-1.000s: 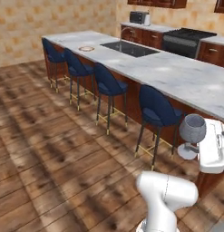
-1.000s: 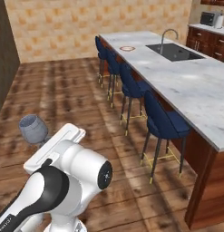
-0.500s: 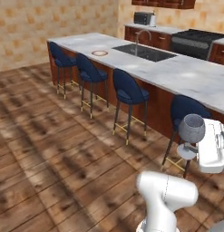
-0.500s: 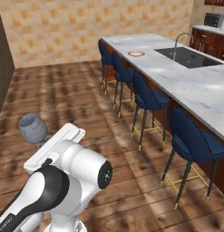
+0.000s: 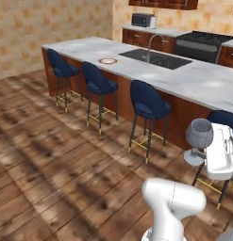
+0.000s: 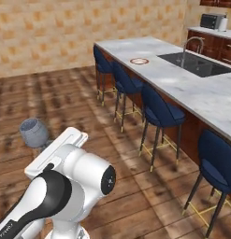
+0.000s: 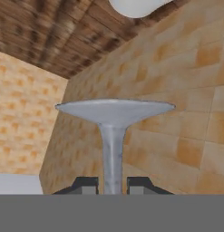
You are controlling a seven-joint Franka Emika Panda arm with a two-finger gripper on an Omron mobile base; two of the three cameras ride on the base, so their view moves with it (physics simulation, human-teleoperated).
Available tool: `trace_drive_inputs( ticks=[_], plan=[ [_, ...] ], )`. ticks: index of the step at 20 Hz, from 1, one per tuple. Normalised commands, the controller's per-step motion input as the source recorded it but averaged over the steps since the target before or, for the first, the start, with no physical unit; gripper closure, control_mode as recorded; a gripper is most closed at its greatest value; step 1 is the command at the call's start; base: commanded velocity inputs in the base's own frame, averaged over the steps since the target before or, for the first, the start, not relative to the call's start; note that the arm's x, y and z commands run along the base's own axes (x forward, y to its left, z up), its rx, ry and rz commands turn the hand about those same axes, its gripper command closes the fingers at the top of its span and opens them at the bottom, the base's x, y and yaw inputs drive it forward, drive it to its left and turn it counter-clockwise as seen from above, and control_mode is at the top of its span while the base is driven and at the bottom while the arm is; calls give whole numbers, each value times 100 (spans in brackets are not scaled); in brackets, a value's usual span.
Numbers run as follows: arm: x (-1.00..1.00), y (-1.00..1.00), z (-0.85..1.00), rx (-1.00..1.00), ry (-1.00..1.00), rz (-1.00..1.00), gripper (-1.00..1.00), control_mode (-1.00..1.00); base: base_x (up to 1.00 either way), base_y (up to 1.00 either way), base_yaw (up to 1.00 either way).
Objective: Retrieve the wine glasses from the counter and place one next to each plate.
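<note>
Evidently the gripper [image 7: 112,185] is clamped on the thin stem of a wine glass [image 5: 199,135], carrying it off the floor beside the arm, presumably for transport to the red-rimmed plate [image 5: 107,60] far along the island [image 5: 193,80] on the left.

**Colours and patterns**

An opaque grey glass [image 5: 199,133] is seen. The island [image 5: 203,82] is topped in white-grey marble over reddish wood. The stools [image 5: 147,99] are navy with gold-tipped dark legs. The floor [image 5: 52,155] is streaked brown wood; the wall [image 6: 46,30] is tiled tan. The plate [image 5: 107,60] is white, rimmed red-orange.
</note>
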Motion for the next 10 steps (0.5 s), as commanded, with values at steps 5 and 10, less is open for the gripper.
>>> trace_drive_inputs(
  ticks=[5,10],
  plan=[
    [0,0,0,0,0,0,100,100,100,100,-27],
    [0,0,0,0,0,0,100,100,100,100,-31]
  ],
)
